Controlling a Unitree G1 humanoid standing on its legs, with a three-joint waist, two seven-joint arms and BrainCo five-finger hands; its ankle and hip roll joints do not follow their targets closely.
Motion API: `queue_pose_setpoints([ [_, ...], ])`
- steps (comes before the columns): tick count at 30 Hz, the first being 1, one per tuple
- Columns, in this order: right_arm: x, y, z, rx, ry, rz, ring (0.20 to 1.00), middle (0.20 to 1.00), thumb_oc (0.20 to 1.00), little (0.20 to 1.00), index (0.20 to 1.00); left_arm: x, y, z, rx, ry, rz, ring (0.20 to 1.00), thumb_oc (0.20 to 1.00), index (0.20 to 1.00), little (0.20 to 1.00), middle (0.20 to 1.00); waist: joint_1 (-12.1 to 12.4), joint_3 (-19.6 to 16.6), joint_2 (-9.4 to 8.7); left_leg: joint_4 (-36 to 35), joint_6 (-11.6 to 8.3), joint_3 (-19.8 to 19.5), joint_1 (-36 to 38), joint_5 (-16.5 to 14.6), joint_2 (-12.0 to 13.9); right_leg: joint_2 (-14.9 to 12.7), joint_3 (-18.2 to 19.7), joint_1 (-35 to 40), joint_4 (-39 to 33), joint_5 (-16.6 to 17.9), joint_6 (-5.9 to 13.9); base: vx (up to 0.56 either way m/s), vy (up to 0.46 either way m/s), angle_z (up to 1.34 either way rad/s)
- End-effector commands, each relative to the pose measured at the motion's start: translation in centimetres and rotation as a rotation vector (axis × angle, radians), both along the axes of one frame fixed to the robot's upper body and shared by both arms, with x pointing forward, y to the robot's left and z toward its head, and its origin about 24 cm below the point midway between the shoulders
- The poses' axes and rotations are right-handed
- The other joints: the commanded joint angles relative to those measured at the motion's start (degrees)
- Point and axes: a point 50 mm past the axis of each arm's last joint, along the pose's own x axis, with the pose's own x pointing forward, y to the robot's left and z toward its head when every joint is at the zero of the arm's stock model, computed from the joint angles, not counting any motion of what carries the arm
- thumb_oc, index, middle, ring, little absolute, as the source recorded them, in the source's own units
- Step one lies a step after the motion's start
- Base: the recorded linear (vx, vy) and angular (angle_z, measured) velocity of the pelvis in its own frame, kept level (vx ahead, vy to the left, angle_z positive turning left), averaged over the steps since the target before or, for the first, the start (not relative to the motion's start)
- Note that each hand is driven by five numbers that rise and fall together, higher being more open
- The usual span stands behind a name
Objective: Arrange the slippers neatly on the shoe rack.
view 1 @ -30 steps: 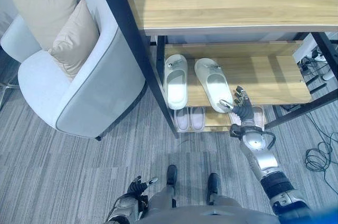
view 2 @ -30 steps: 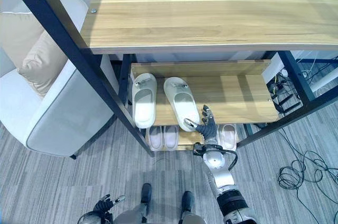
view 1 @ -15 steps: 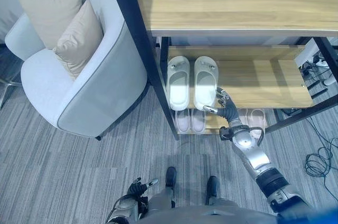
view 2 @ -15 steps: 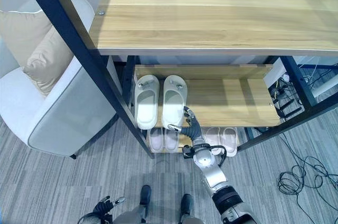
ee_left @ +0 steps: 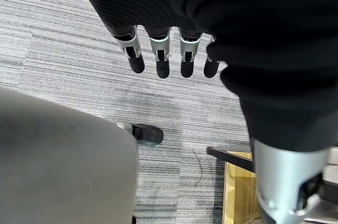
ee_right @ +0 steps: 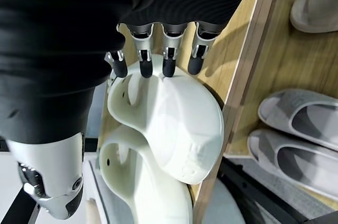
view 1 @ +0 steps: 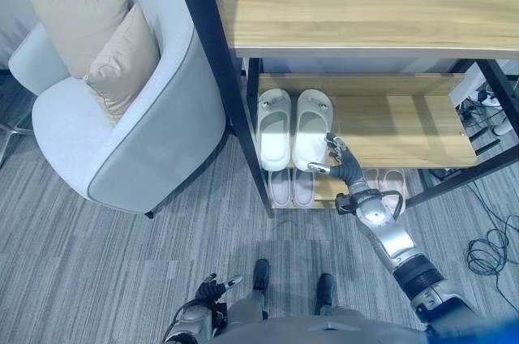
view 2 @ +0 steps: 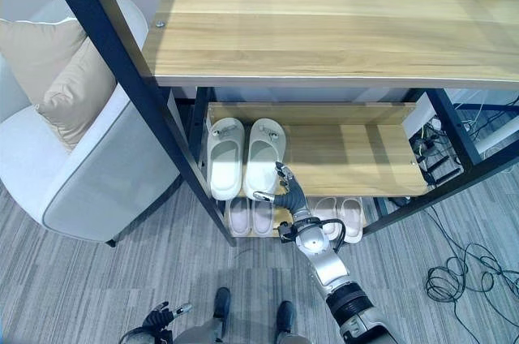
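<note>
Two white slippers stand side by side on the rack's middle shelf (view 1: 405,121), toes to the back: the left one (view 1: 273,127) and the right one (view 1: 311,126). My right hand (view 1: 345,169) is at the shelf's front edge, by the heel end of the right slipper. In the right wrist view its straight fingers (ee_right: 168,60) rest their tips on that slipper's (ee_right: 174,123) outer side, with the other slipper (ee_right: 142,192) close beside it. The hand is open. My left hand (view 1: 207,290) hangs low over the carpet, fingers (ee_left: 161,57) relaxed and holding nothing.
Two pairs of grey slippers (view 1: 290,186) (view 1: 388,181) lie on the bottom shelf. The rack's wide wooden top board (view 1: 365,3) overhangs the shelves, with a black post (view 1: 219,76) at its left. A pale armchair (view 1: 122,133) with two cushions (view 1: 113,52) stands to the left.
The right slipper, first angled away from its mate, now lies straight and close beside it. My right hand moved left with it along the shelf's front. The camera shifted a little.
</note>
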Motion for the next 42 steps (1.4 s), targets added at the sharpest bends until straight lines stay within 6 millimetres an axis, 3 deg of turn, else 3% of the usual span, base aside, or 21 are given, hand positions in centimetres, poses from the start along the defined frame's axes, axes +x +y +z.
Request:
queue_pose_setpoints([
  [1,0.8,2.0,2.1,0.035,-0.098,0.059,1.000,1.000,1.000,1.000,1.000,-0.2,1.0,-0.1,0.042,0.039,-0.013,1.000,1.000,1.000,1.000,1.000,0.70,0.70,-1.77,0.36,-0.95,0.66,3.27,-7.29,0.48,-4.12,0.11,0.43,0.35,-0.73,4.76,0.00,0.000,0.00],
  [5,0.6,0.7,2.6,0.023,-0.146,-0.016,1.000,1.000,1.000,1.000,1.000,-0.4,1.0,-0.1,0.044,0.045,0.004,1.000,1.000,1.000,1.000,1.000,0.42,0.57,-1.48,0.36,-0.88,0.72,3.80,-7.56,0.47,-4.10,0.14,0.84,0.35,-0.96,4.75,0.00,0.000,0.00],
  [8,-0.2,-0.5,3.7,0.084,-0.216,-0.069,1.000,1.000,1.000,1.000,1.000,-0.2,1.7,0.0,0.078,0.036,0.035,1.000,1.000,1.000,1.000,1.000,-0.06,0.48,-1.29,0.36,-0.91,0.86,4.41,-7.82,0.55,-4.07,0.22,1.36,0.35,-1.14,4.81,0.00,-0.001,0.01],
  [11,-1.2,-2.1,5.1,0.039,-0.302,-0.086,1.000,1.000,1.000,1.000,1.000,0.1,2.2,0.3,0.101,0.019,0.051,1.000,1.000,1.000,1.000,1.000,-0.55,0.39,-1.28,0.36,-0.93,1.03,5.28,-8.12,0.60,-3.97,0.36,2.22,0.35,-1.40,4.85,0.00,-0.007,-0.01],
  [15,-1.9,-3.3,5.2,0.000,-0.317,-0.111,1.000,1.000,1.000,1.000,1.000,0.0,2.1,0.2,0.100,0.016,0.054,1.000,1.000,1.000,1.000,1.000,-0.94,0.23,-1.26,0.36,-0.92,1.32,6.15,-8.30,0.69,-3.86,0.48,2.96,0.35,-1.54,4.86,0.00,-0.032,-0.03],
  [19,-3.7,-6.1,3.8,-0.103,-0.264,-0.170,1.000,1.000,1.000,1.000,1.000,-0.4,1.8,0.1,0.092,0.019,0.039,1.000,1.000,1.000,1.000,1.000,-1.72,-0.41,-1.17,0.36,-1.02,1.84,7.74,-8.68,0.83,-3.70,0.52,4.56,0.35,-1.93,4.91,-0.01,-0.053,-0.05],
  [20,-4.7,-8.1,2.4,-0.144,-0.207,-0.253,1.000,1.000,1.000,1.000,1.000,-0.2,1.9,0.2,0.098,0.003,0.045,1.000,1.000,1.000,1.000,1.000,-2.26,-0.94,-0.92,0.36,-1.05,2.03,8.67,-8.81,0.87,-3.53,0.60,5.39,0.35,-2.06,4.87,-0.03,-0.065,-0.09],
  [25,-6.7,-11.2,-0.9,-0.171,-0.053,-0.387,1.000,1.000,1.000,1.000,1.000,0.0,2.0,0.4,0.110,-0.014,0.048,1.000,1.000,1.000,1.000,1.000,-3.19,-1.74,-0.22,0.36,-1.00,2.76,10.41,-9.10,0.86,-3.30,1.06,6.75,0.35,-2.17,4.79,-0.04,-0.038,-0.10],
  [26,-8.4,-12.7,-3.6,-0.214,0.082,-0.430,1.000,1.000,1.000,1.000,1.000,0.0,1.9,0.4,0.105,-0.015,0.045,1.000,1.000,1.000,1.000,1.000,-3.77,-2.18,0.23,0.36,-0.93,3.41,10.95,-9.17,0.84,-3.15,1.56,6.82,0.35,-2.14,4.75,-0.07,-0.031,-0.05],
  [27,-8.4,-12.7,-3.6,-0.214,0.082,-0.430,1.000,1.000,1.000,1.000,1.000,0.0,1.9,0.4,0.104,-0.015,0.045,1.000,1.000,1.000,1.000,1.000,-3.74,-2.17,0.24,0.36,-0.93,3.44,10.96,-9.18,0.85,-3.14,1.59,6.82,0.35,-2.14,4.75,-0.10,-0.039,-0.20],
  [29,-11.4,-14.3,-8.9,-0.263,0.358,-0.519,1.000,1.000,1.000,1.000,1.000,-0.3,1.5,0.2,0.087,0.001,0.017,1.000,1.000,1.000,1.000,1.000,-4.08,-2.33,0.77,0.36,-0.76,4.12,11.28,-9.08,1.03,-2.73,2.74,6.69,0.35,-2.18,4.56,-0.09,-0.047,-0.22],
  [30,-12.5,-14.8,-10.5,-0.257,0.449,-0.561,1.000,1.000,1.000,1.000,1.000,-0.5,1.4,0.1,0.086,0.008,0.001,1.000,1.000,1.000,1.000,1.000,-4.13,-2.32,0.91,0.36,-0.72,4.18,11.46,-9.06,1.10,-2.61,3.11,6.73,0.35,-2.16,4.50,-0.07,-0.043,-0.07],
  [34,-16.3,-15.7,-14.6,-0.215,0.752,-0.674,1.000,1.000,1.000,1.000,1.000,-1.8,0.7,-0.4,0.068,0.070,-0.074,1.000,1.000,1.000,1.000,1.000,-3.76,-2.18,1.58,0.36,-0.58,4.94,12.32,-9.21,1.22,-2.26,4.21,6.88,0.35,-1.93,4.43,-0.04,-0.026,-0.17],
  [35,-20.1,-16.1,-16.6,-0.278,0.984,-0.683,1.000,1.000,1.000,1.000,1.000,-2.6,0.5,-0.7,0.064,0.110,-0.130,1.000,1.000,1.000,1.000,1.000,-3.16,-2.15,1.90,0.36,-0.54,5.11,12.81,-9.35,1.12,-2.21,4.27,7.17,0.35,-1.98,4.40,-0.04,-0.037,-0.25],
  [36,-20.1,-16.1,-16.6,-0.278,0.983,-0.683,1.000,1.000,1.000,1.000,1.000,-2.6,0.5,-0.7,0.064,0.110,-0.130,1.000,1.000,1.000,1.000,1.000,-3.16,-2.07,1.91,0.36,-0.55,5.11,12.88,-9.36,1.13,-2.21,4.27,7.23,0.35,-1.99,4.40,-0.01,-0.050,-0.15],
  [37,-22.4,-16.3,-17.2,-0.244,1.106,-0.740,1.000,1.000,1.000,1.000,1.000,-2.7,0.6,-0.7,0.068,0.120,-0.153,1.000,1.000,1.000,1.000,1.000,-3.07,-2.12,2.11,0.36,-0.62,5.04,13.16,-9.35,1.18,-2.12,4.27,7.62,0.35,-2.07,4.47,0.01,-0.023,-0.11],
  [38,-22.4,-16.3,-17.2,-0.244,1.106,-0.740,1.000,1.000,1.000,1.000,1.000,-2.7,0.6,-0.7,0.068,0.120,-0.153,1.000,1.000,1.000,1.000,1.000,-3.06,-2.08,2.11,0.36,-0.63,5.04,13.19,-9.35,1.18,-2.12,4.27,7.65,0.35,-2.07,4.46,0.00,-0.049,-0.11],
  [40,-24.9,-16.6,-17.5,-0.219,1.214,-0.786,1.000,1.000,1.000,1.000,1.000,-1.7,1.3,-0.3,0.082,0.085,-0.151,1.000,1.000,1.000,1.000,1.000,-3.54,-2.00,2.56,0.36,-0.79,4.54,13.37,-9.15,1.22,-2.09,4.25,7.96,0.35,-2.12,4.28,-0.02,-0.076,-0.06],
  [42,-25.2,-16.5,-17.6,-0.224,1.234,-0.768,1.000,1.000,1.000,1.000,1.000,-1.7,1.3,-0.4,0.079,0.086,-0.152,1.000,1.000,1.000,1.000,1.000,-3.88,-1.96,2.67,0.36,-0.80,4.52,13.42,-9.17,1.28,-2.02,4.32,8.03,0.35,-2.24,4.18,-0.01,-0.033,0.00],
])
